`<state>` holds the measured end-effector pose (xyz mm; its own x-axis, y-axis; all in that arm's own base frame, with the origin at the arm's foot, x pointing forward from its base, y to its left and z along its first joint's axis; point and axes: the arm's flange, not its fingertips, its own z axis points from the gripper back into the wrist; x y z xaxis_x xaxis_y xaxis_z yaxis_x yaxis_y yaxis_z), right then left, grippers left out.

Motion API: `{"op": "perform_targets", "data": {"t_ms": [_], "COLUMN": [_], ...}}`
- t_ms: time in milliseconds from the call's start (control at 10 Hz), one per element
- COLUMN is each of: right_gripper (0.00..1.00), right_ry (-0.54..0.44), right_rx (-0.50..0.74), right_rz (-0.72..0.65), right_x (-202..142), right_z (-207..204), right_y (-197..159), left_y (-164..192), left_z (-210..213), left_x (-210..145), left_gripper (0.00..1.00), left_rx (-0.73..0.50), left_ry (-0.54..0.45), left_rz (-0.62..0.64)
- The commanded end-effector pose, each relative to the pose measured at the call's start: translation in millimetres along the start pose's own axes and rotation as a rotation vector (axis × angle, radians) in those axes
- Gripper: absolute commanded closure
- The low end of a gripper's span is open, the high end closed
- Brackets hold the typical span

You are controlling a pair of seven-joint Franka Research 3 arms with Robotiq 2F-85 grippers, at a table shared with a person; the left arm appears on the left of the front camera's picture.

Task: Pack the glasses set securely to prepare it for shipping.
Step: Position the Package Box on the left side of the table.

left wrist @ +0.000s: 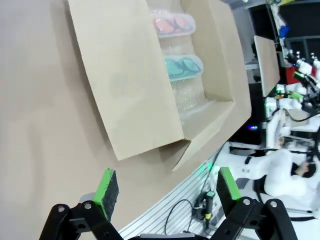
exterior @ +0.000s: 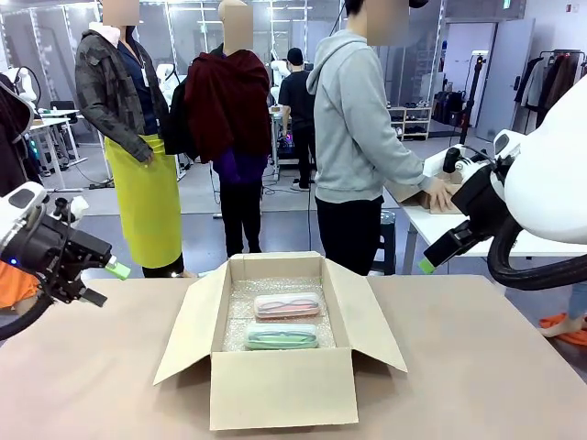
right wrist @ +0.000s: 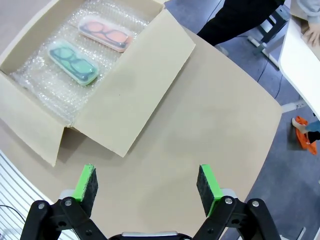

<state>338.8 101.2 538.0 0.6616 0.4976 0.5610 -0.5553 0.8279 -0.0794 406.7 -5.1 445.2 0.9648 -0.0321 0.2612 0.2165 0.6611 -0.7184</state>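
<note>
An open cardboard box point(exterior: 275, 385) stands mid-table, lined with bubble wrap point(exterior: 240, 307). Inside lie the pale pink glasses case point(exterior: 286, 305) at the far side and the pale green glasses case point(exterior: 281, 336) nearer me, side by side. The wrist views show the pink case point(right wrist: 105, 33) point(left wrist: 172, 24) and green case point(right wrist: 73, 62) point(left wrist: 182, 66) too. My left gripper point(exterior: 101, 282) hangs open above the table's left edge. My right gripper point(exterior: 429, 259) is raised at the right, open and empty, as its wrist view point(right wrist: 147, 185) shows. The left gripper point(left wrist: 165, 187) is also empty.
The box's four flaps stand open, the side flaps point(exterior: 188, 321) point(exterior: 367, 312) spreading over the table point(exterior: 477, 367). A person in a grey hoodie point(exterior: 353, 128) stands beyond the far edge with a hand on a box on a white side table point(exterior: 440, 220).
</note>
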Motion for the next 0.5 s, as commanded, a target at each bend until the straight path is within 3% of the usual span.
{"op": "perform_targets", "data": {"t_ms": [0, 400], "right_gripper": [0.00, 0.00], "right_ry": [0.010, 0.010], "right_rx": [-0.006, -0.006], "right_rz": [-0.021, -0.021], "right_x": [-1, -1], "right_z": [0, 0], "right_y": [3, 3], "left_y": [28, 100], "left_z": [-8, -59], "left_x": [21, 36], "left_gripper": [0.00, 0.00], "left_rx": [-0.125, -0.199], "left_ry": [0.032, -0.039], "left_rz": [0.007, 0.021]}}
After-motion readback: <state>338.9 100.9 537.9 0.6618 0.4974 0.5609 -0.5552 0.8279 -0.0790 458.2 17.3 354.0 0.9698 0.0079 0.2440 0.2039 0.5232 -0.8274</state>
